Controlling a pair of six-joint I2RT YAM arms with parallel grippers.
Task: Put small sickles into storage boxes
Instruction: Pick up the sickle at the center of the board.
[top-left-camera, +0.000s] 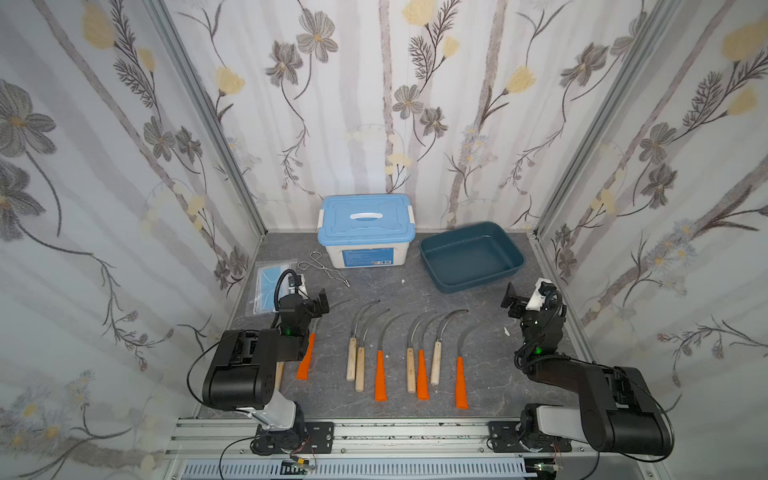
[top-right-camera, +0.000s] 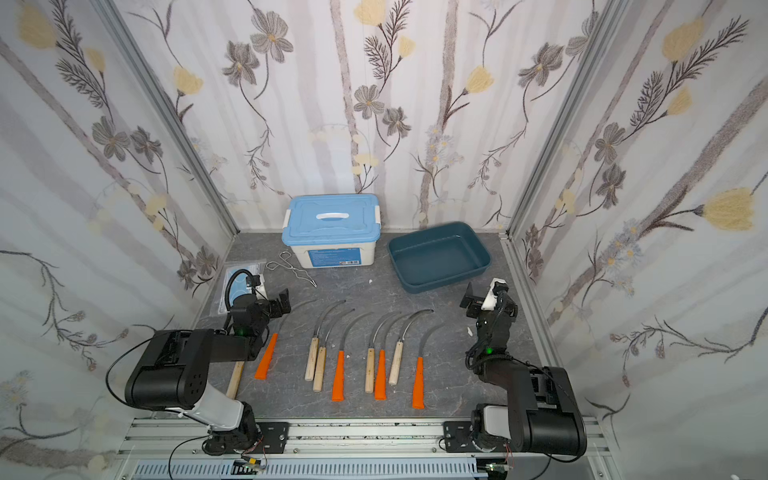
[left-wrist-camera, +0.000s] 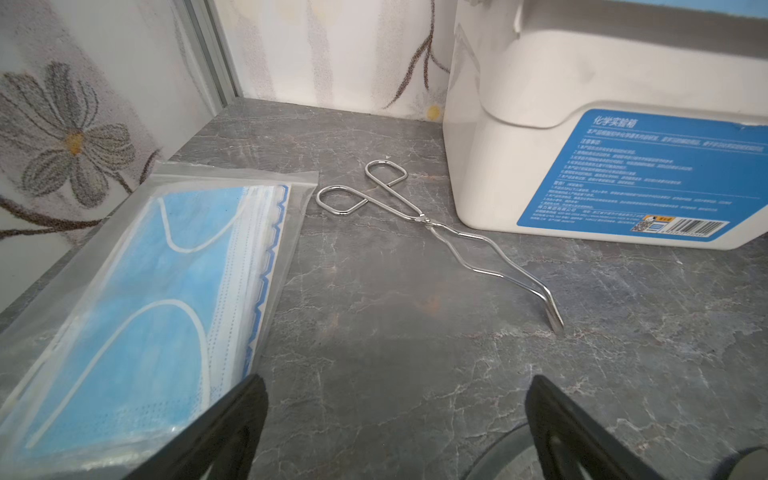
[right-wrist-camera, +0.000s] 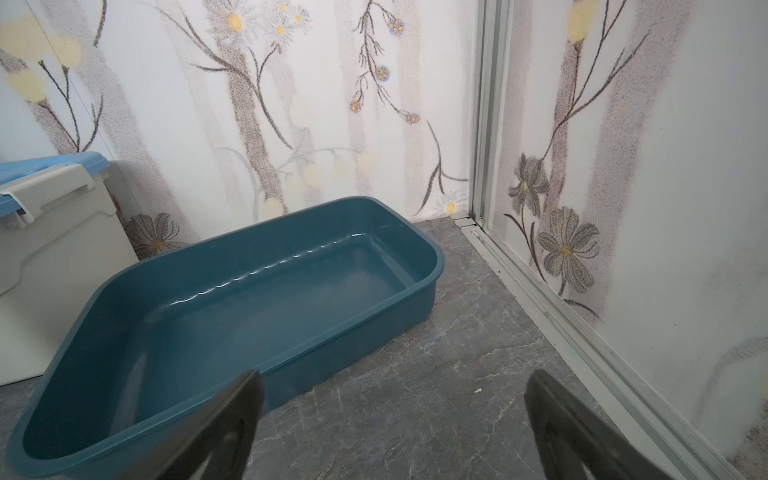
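Nine small sickles (top-left-camera: 380, 376) with thin curved grey metal blades lie in a row across the lower middle of both top views. All of them rest on the grey marble-patterned desk (top-left-camera: 395, 291), handles toward the bottom edge and blades curling up and to the right. Four have orange tapered plastic handles and five have pale wooden ones. The leftmost wooden handle (top-left-camera: 278, 376) is partly hidden under the left arm.

The shallow dark teal-blue plastic tray (top-left-camera: 469, 255) with rounded corners sits right of centre, near the back wall and well apart from the row. Just beside it, to the left, stands a white plastic box with a light blue handled lid (top-left-camera: 365, 253). Thin metal wire tongs (top-left-camera: 324, 268) lie in front of that box's left corner. Further left lies a clear packet of blue face masks (top-left-camera: 268, 286).

The left fingers (left-wrist-camera: 224, 424) stand wide apart at the bottom of the left wrist view, with desk and part of a curved sickle blade showing between them. The packet is beside one of them and the tongs are ahead.

The right fingers (right-wrist-camera: 224, 419) are likewise spread wide at the bottom of the right wrist view, and bare desk shows between them. The tray's near wall is just beyond one of them.
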